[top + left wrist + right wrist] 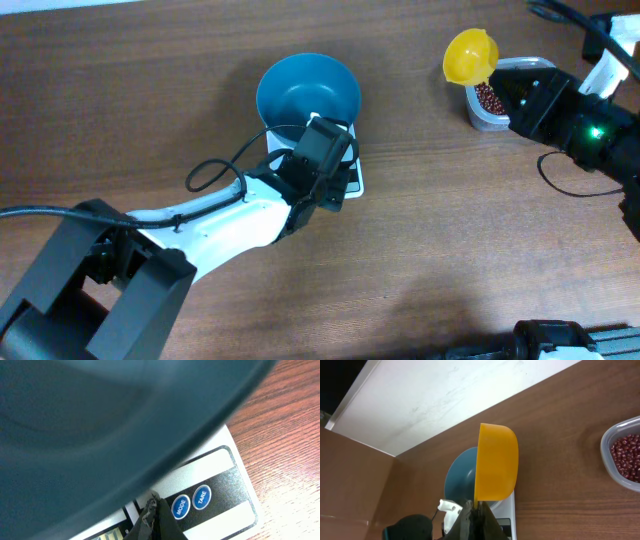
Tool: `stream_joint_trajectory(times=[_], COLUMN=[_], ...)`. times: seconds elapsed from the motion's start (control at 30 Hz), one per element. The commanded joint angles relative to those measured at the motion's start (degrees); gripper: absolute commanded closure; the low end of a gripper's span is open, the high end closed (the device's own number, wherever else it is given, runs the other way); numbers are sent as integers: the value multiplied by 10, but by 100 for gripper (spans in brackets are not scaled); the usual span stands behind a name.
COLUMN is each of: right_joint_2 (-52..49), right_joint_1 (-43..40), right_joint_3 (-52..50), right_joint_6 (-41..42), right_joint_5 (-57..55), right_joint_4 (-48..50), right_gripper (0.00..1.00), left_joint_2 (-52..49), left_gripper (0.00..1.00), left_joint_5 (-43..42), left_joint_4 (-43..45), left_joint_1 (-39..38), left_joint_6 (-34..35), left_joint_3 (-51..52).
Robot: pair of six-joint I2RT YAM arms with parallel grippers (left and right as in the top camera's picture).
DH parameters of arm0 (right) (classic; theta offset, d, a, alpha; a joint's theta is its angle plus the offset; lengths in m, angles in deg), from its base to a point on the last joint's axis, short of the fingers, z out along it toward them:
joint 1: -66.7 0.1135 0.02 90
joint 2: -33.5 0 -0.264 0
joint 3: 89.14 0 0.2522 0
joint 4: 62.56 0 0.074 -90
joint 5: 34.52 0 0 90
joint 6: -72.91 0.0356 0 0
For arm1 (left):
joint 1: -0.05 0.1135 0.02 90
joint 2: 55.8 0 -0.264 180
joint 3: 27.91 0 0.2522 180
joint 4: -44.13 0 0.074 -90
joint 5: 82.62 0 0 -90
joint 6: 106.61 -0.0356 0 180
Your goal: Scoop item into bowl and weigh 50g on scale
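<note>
The teal-blue bowl (308,92) stands on the white scale (353,178) at the table's middle. It looks empty. My left gripper (328,170) is shut, and its tips (152,502) rest on the scale's black panel (220,487) just left of the blue MODE button (180,507), under the bowl's rim (125,425). My right gripper (475,507) is shut on the handle of a yellow scoop (495,462). The scoop (470,57) hangs above the left end of a clear tub of red-brown beans (490,98) and looks empty. The beans also show in the right wrist view (627,455).
The TARE button (201,496) sits right of MODE. A black cable (215,170) loops beside my left arm. The right arm's body (580,125) lies right of the tub. A white wall edge (420,400) runs along the table's far side.
</note>
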Motion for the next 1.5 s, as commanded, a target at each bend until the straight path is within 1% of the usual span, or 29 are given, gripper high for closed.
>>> stream_joint_trajectory(times=[0.0,0.03,0.1,0.17,0.2,0.27,0.33,0.4,0.47,0.5,0.53,0.57,0.6,0.63,0.67,0.73,0.77,0.83,0.97,1.03,1.13,1.23,1.3,1.47], right_joint_2=[4,4,4,4,4,4,4,4,-2,-12,-27,-42,-62,-76,-87,-93,-93,-93,-93,-93,-93,-93,-93,-93], right_joint_1=[-3,-3,-3,-3,-3,-3,-3,-3,-3,-3,-3,-3,-3,-3,-3,-3,-3,-3,-3,-3,-3,-3,-3,-3], right_joint_3=[2,2,2,2,2,1,1,1,1,1,1,1,1,2,2,2,2,2,2,2,2,2,2,2], right_joint_6=[-6,-6,-6,-7,-16,-37,-56,-56,-56,-56,-56,-55,-55,-55,-55,-54,-54,-54,-54,-54,-54,-56,-56,-56], right_joint_5=[-1,-1,-1,-17,-21,-23,-33,-43,-79,-90,-92,-92,-92,-92,-92,-92,-92,-92,-91,-91,-91,-91,-91,-89], right_joint_4=[4,4,4,4,4,2,-9,-14,-18,-20,-19,-19,-14,-6,4,19,33,41,41,41,41,41,40,40], right_gripper=[96,96,96,96,96,96,96,96,96,96,96,96,96,96,96,96,96,96,96,96,96,96,96,96], left_joint_2=[-14,-2,65,171,224,315,386,441,451,451,451,449,441,424,400,348,299,214,98,57,26,15,-6,-14], left_gripper=[100,100,100,100,100,100,100,100,99,96,96,98,100,100,100,100,100,100,100,100,100,100,100,100], left_joint_5=[-9,-27,-38,-39,-37,-8,7,7,7,7,7,7,-36,-89,-99,-99,-98,-97,-97,-95,-51,-25,-26,-18], left_joint_4=[-44,-63,-141,-211,-218,-217,-218,-240,-268,-273,-273,-274,-286,-310,-341,-372,-356,-319,-266,-220,-172,-163,-132,-127], left_joint_1=[0,0,0,0,1,14,61,158,240,276,296,298,290,271,243,174,115,55,5,0,0,0,0,0], left_joint_6=[3,3,3,3,3,3,3,3,3,3,3,3,-8,-28,-29,-29,-29,-29,-29,-29,-29,-29,-29,-29], left_joint_3=[7,5,-24,-64,-73,-80,-80,-80,-80,-80,-80,-80,-80,-80,-80,-80,-80,-80,-80,-80,-80,-78,-78,-78])
